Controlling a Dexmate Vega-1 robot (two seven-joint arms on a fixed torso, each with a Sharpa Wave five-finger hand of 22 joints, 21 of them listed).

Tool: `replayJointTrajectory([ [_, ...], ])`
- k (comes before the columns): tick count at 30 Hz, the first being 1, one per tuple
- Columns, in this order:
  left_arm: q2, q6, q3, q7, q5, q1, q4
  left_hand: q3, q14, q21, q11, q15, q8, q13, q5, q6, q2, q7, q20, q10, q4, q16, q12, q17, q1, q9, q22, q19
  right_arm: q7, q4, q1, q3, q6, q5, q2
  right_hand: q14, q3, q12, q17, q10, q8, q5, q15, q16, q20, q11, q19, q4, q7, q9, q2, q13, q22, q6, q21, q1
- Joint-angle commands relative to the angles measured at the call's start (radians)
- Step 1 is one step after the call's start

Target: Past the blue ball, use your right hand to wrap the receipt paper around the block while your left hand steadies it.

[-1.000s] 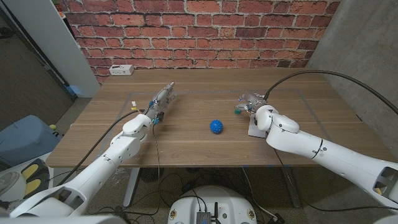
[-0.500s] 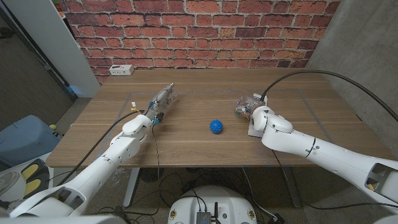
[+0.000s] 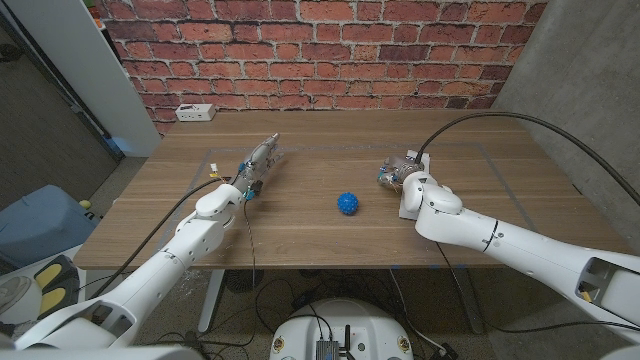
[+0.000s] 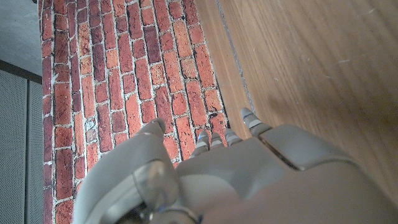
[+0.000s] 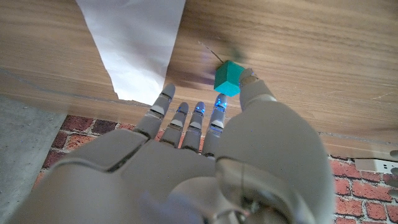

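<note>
While the left hand [image 3: 257,163] waits with fingers straight and empty well to the far left of the blue ball [image 3: 347,203], the right hand [image 3: 401,172], fingers apart, holding nothing, hovers right of the ball, its fingertips just short of the block [image 5: 228,78] with the receipt paper [image 5: 134,41] beside it.

Ball: small blue ball [image 3: 347,203] on wooden table [image 3: 310,225], between the hands.
Right hand [image 3: 400,170]: beside white receipt paper [image 3: 409,203].
Left hand [image 3: 256,163]: fingers extended.

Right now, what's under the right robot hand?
The teal block sits at the right robot hand's fingertips, with the white receipt paper beside it on the table. Contact is unclear.
</note>
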State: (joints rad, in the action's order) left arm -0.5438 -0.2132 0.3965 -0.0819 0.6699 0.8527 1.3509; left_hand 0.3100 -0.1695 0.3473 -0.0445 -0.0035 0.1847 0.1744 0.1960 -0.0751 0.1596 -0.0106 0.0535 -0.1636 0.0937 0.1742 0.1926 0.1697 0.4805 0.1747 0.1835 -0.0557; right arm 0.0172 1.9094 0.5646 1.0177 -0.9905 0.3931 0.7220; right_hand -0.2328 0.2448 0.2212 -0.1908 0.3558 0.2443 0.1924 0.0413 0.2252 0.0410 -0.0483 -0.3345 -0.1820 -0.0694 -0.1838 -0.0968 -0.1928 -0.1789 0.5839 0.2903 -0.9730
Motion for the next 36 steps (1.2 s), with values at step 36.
replayJointTrajectory([
  [36, 0.012, 0.008, 0.013, -0.025, 0.001, -0.026, -0.026, 0.009, -0.018, -0.011, 0.009, 0.007, -0.002, 0.005, -0.003, 0.002, -0.001, 0.000, 0.007, -0.003, -0.005, 0.005, 0.002, 0.002, -0.018, 0.002, 0.003, 0.006, 0.273, 0.044, 0.187, -0.181, -0.044, 0.060, -0.017, -0.167, -0.001, 0.026, -0.045, 0.251, 0.144, -0.011, 0.147, 0.089, -0.041, -0.031, -0.115, 0.044, 0.076, -0.039, -0.066, -0.011, -0.012, 0.410, 0.018, -0.103],
])
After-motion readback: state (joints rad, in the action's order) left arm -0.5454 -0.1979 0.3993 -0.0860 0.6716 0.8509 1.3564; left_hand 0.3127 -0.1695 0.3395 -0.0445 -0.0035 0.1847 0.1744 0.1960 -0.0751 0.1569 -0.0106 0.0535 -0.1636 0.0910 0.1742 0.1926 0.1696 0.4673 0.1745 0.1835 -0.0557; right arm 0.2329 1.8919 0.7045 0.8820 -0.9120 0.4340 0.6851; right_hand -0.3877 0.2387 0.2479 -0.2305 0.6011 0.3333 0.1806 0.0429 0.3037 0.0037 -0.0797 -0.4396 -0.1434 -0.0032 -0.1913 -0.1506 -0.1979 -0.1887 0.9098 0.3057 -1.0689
